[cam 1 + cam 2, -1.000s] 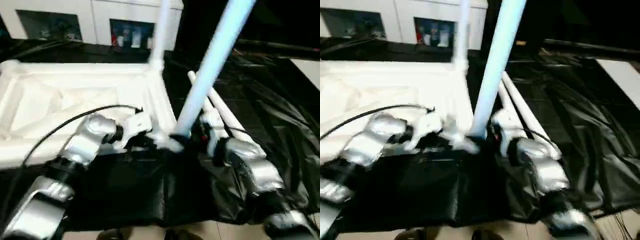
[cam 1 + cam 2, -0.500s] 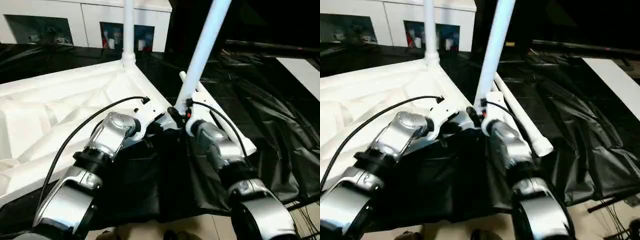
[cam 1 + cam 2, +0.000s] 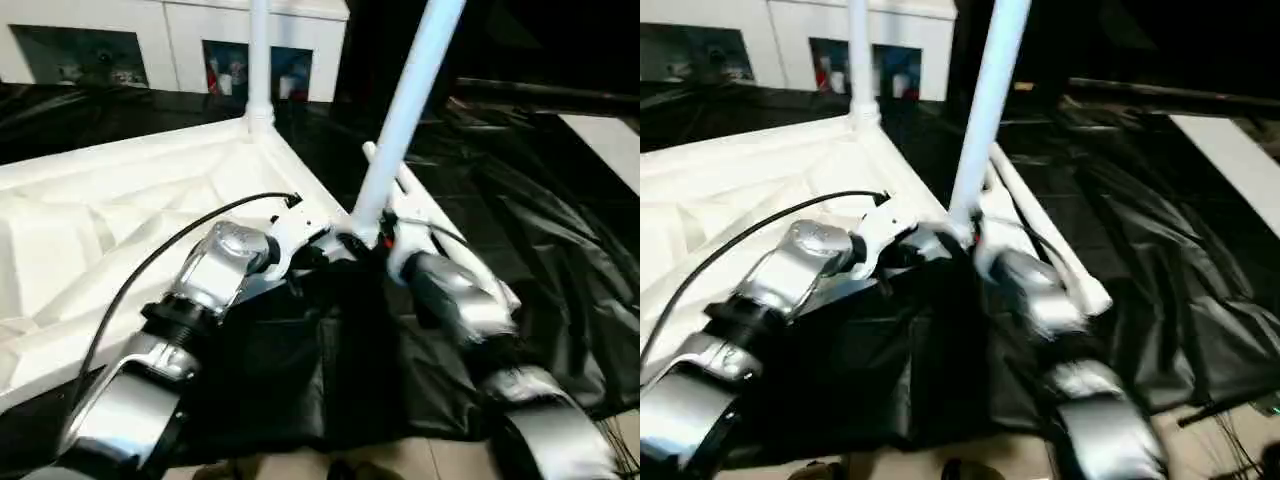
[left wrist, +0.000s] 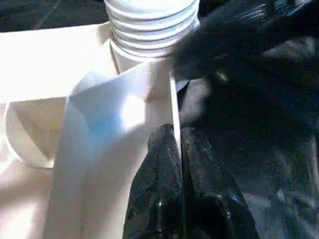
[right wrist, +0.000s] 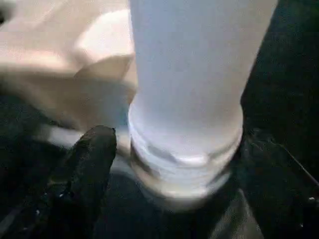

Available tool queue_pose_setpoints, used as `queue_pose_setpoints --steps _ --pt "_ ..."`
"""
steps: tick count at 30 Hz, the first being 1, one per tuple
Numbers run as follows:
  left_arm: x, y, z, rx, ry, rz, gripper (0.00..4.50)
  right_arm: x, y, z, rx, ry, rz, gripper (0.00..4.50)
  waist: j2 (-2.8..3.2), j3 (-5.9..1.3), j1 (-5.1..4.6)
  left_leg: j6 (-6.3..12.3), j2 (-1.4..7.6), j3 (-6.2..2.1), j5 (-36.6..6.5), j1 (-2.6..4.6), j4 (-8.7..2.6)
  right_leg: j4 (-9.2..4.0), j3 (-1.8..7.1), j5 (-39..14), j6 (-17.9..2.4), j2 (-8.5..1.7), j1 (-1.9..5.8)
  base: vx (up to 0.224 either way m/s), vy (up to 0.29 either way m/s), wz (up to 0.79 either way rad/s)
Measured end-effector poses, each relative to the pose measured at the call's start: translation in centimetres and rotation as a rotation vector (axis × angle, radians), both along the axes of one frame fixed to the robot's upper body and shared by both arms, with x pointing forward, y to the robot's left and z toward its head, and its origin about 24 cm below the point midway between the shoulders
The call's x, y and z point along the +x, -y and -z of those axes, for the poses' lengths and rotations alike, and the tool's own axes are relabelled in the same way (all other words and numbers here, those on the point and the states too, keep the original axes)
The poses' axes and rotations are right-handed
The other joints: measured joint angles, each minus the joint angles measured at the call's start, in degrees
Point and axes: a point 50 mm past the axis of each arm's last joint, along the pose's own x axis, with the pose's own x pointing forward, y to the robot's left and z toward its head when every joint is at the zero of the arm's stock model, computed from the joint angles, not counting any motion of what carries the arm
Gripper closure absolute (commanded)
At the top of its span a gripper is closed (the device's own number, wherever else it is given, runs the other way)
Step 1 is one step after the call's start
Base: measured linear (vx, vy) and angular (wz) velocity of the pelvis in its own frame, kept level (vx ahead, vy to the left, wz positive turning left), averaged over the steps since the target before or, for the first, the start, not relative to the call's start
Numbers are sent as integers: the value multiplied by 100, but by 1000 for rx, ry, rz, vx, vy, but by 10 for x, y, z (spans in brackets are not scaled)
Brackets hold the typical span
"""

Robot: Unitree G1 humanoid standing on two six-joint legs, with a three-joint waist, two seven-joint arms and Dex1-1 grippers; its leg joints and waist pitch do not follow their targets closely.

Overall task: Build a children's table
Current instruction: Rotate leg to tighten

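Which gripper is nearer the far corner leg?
Neither clearly. The left gripper pinches the tabletop rim, close to the near leg; the right gripper is beside the near leg.

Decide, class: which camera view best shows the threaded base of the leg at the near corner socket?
The right wrist view: the leg's threaded base sits close up. The left wrist view shows its ridges partly cut off. The head views show only the leg's lower part, its base small between the arms.

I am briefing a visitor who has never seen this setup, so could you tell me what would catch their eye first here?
The upturned white tabletop on the black cloth, with one leg upright at its far corner. At the near corner a second leg leans in its socket, the left pincer pinching a rib there and the right pincer around the leg's base.
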Motion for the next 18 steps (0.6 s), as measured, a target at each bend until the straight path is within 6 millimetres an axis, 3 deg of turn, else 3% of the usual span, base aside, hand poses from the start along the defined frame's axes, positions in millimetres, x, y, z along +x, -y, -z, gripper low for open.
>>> queue_pose_setpoints --steps 6,17,18 --pt "-9 -15 -5 0 -7 104 450 -13 10 -7 -8 30 -140 72 13 -3 39 28 15 9 10 -53 -3 94 -1 -62 -22 11 -93 9 -6 0" --pt "-25 -17 -1 5 -58 239 450 -19 0 -15 2 61 -251 72 33 3 132 -5 16 8 -7 -52 44 108 5 -61 -24 3 -75 0 0 0" --pt "-25 -18 -1 5 -58 239 450 -20 0 -15 1 61 -254 87 33 3 129 -5 16 8 -7 -52 45 109 5 -61 -24 3 -75 0 0 0"
